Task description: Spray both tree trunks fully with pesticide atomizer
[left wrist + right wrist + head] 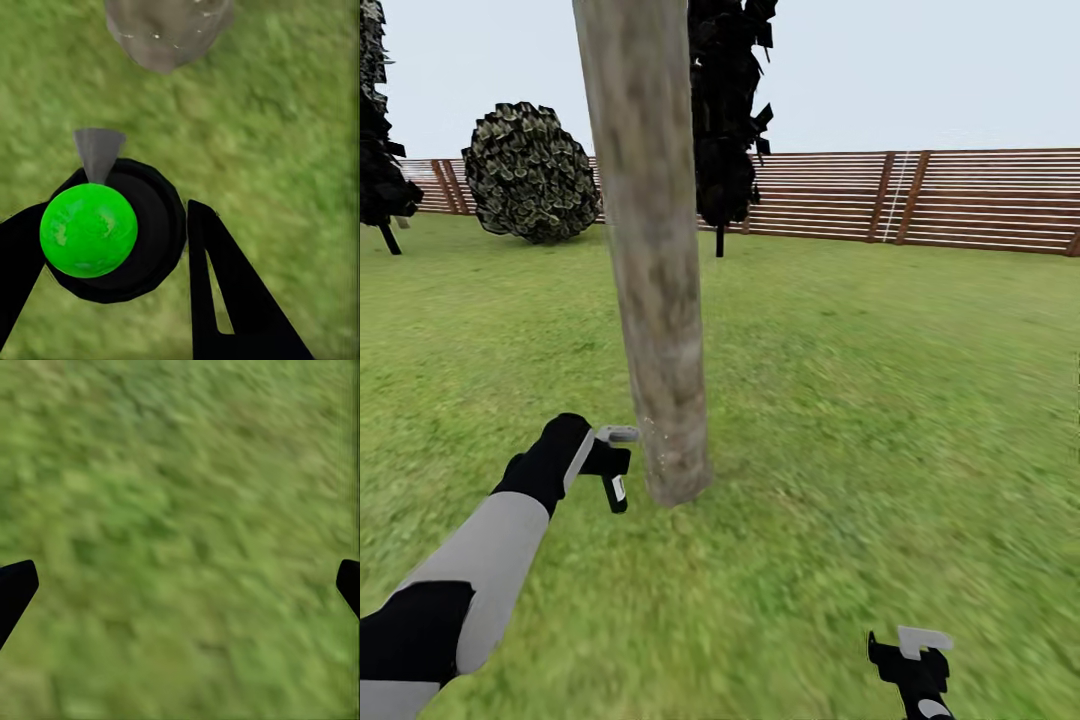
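A thick, mottled grey-brown tree trunk (655,300) rises from the lawn in the middle of the head view, its crown out of frame. My left gripper (615,465) hovers just left of the trunk's base. In the left wrist view, the left gripper (112,217) is shut on the pesticide atomizer (90,229), a black round body with a bright green ball and a grey cone nozzle pointing at the trunk's foot (165,30). Pale specks dot the trunk beside that gripper. My right gripper (915,665) hangs open and holds nothing, low at the right over the grass.
A brown slatted fence (920,200) closes off the back of the lawn. A round bush (530,170) stands at the back left, a near-black narrow tree (725,120) behind the trunk, and another dark tree (380,150) at the far left edge.
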`<state>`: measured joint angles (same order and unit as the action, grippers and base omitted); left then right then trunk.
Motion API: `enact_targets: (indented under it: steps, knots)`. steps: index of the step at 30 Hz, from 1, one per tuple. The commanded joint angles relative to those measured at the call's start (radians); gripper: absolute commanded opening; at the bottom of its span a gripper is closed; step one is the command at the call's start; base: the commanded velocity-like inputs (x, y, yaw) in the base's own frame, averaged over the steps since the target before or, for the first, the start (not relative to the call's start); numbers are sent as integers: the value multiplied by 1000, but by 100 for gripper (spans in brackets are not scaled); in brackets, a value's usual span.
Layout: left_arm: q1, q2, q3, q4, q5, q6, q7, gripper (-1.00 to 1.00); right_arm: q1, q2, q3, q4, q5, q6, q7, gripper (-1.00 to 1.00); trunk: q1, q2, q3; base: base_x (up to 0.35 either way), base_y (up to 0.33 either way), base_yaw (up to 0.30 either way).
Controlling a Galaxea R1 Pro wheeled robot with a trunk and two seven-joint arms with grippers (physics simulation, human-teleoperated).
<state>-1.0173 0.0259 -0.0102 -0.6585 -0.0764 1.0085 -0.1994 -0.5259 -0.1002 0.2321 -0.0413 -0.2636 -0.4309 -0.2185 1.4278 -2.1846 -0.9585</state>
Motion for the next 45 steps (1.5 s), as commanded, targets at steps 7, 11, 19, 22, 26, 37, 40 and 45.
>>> enact_targets:
  steps: [7,11,19,22,26,37,40,45]
  knots:
    - [3,0,-1,-1,-8,2,-6,-100,0,1,9,0,-8,-2,-2,100,0,0,-1,-25,-273,0]
    - [4,0,0,-1,-9,2,-6,-100,0,0,9,0,-8,-2,-2,100,0,0,-1,196,-213,0]
    - [4,2,0,-1,-12,1,-1,-100,0,1,9,0,-8,-2,-3,100,0,0,-1,123,-237,82]
    - [3,2,0,-1,-13,1,1,-100,0,1,9,0,-8,-2,-2,100,0,0,-1,5,-274,262]
    - [4,2,1,-1,-13,1,5,-100,0,1,9,0,-8,-1,-2,100,0,0,-1,1,-275,274]
    - [3,2,4,-1,-14,1,8,-100,0,-1,9,0,-8,-1,-4,100,0,0,-1,86,-275,103]
    - [3,2,5,-1,-14,1,8,-100,0,-1,9,0,-8,-1,-4,100,0,0,-1,136,-275,0]
    - [3,5,9,-1,-14,1,8,-100,0,0,9,0,-8,-1,-4,100,0,0,-1,128,-275,4]
